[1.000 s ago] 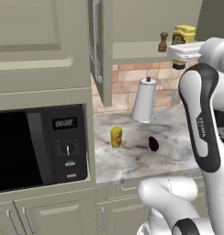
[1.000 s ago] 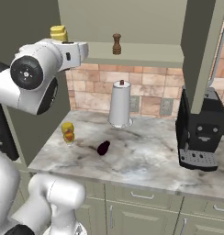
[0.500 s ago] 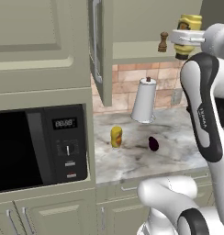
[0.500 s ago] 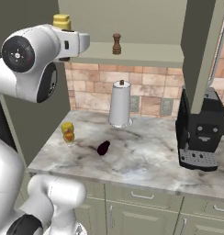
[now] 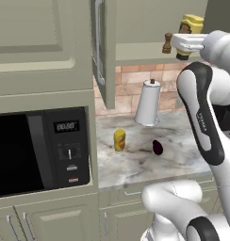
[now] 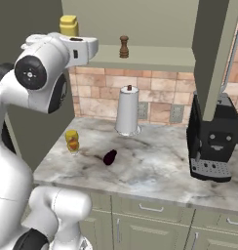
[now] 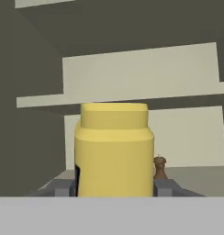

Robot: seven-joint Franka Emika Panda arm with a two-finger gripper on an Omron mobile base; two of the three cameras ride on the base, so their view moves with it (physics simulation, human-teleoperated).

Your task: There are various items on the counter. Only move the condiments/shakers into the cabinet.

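1. Hand [image 5: 185, 44] pinches the bright yellow bottle [image 5: 190, 29], raised at the open cabinet [image 6: 140, 19] — brown pepper shaker [image 5: 168, 43] at the bottle's 9 o'clock, on the cabinet floor.
2. Amber bottle [image 5: 119, 140] stands on the tabletop [image 5: 135, 162] — eggplant [image 5: 157, 147] at its 3 o'clock.

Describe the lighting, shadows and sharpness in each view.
Left base view: even, glare-free light, soft shadow beneath the amber squeeze bottle. Right base view: faint shadow around the dark purple oval vegetable. Hand view: bright yellow capped bottle looms soft-edged; cabinet interior dim.

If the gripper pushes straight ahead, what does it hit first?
Probably the cabinet's back wall. The gripper, shut on the yellow bottle, points into it; the pepper shaker stands slightly aside. Depth unclear.
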